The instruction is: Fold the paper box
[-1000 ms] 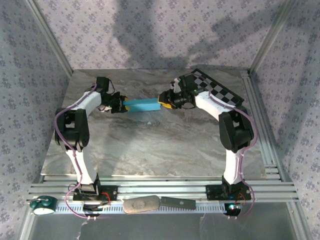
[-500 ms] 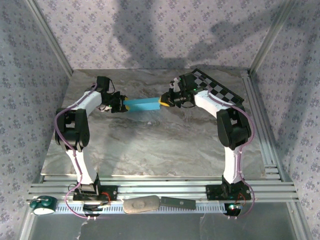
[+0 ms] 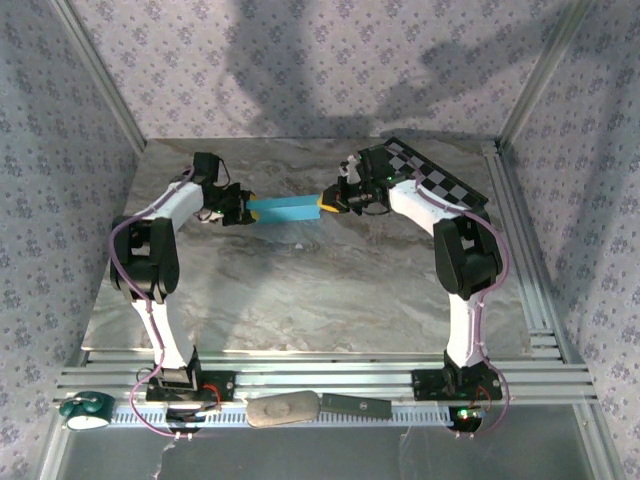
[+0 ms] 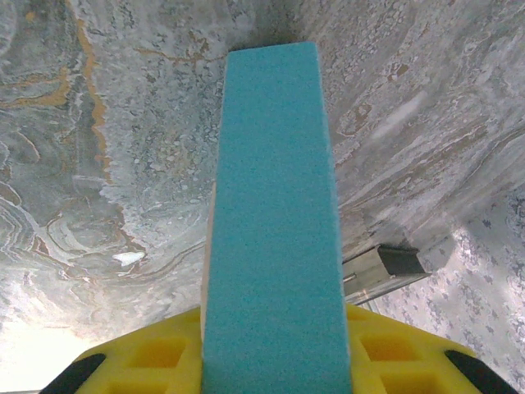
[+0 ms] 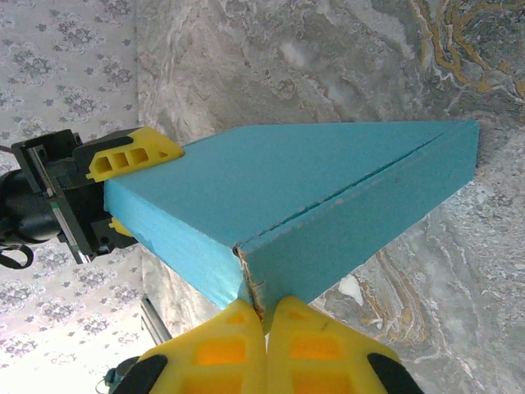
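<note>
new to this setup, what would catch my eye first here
A turquoise box stretches between the two arms over the marbled table. The left end effector is clamped on one end, and the right end effector, closed, meets the corner of the other end. Behind the right arm, a black-and-white checkerboard lies at the table's far right corner.

Soft, even light (wrist-view corners overexposed)
</note>
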Controlling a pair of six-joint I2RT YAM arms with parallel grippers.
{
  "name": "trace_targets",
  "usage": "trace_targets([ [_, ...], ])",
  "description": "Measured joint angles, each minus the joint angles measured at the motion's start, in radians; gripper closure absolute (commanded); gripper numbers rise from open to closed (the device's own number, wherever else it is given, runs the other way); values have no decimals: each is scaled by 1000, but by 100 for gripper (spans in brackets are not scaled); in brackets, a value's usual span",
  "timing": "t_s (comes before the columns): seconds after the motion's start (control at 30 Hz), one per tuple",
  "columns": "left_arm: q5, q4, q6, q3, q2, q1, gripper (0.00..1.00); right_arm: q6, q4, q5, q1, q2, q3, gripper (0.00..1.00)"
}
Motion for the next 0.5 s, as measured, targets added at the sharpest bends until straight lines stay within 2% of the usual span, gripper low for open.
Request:
trace_targets([
  [0.13, 1, 0, 8, 0, 0, 0, 85, -7, -5, 1, 1, 0, 2, 93],
  [0.23, 6, 23, 19, -17, -5, 0, 62, -11, -7, 2, 1, 0, 2, 93],
  [0.4, 18, 49, 74, -142, -35, 0, 35, -18, -6, 35, -4, 0, -19, 93],
  [0.5, 31, 63, 104, -235, -93, 0, 32, -18, -5, 55, -10, -2, -71, 90],
])
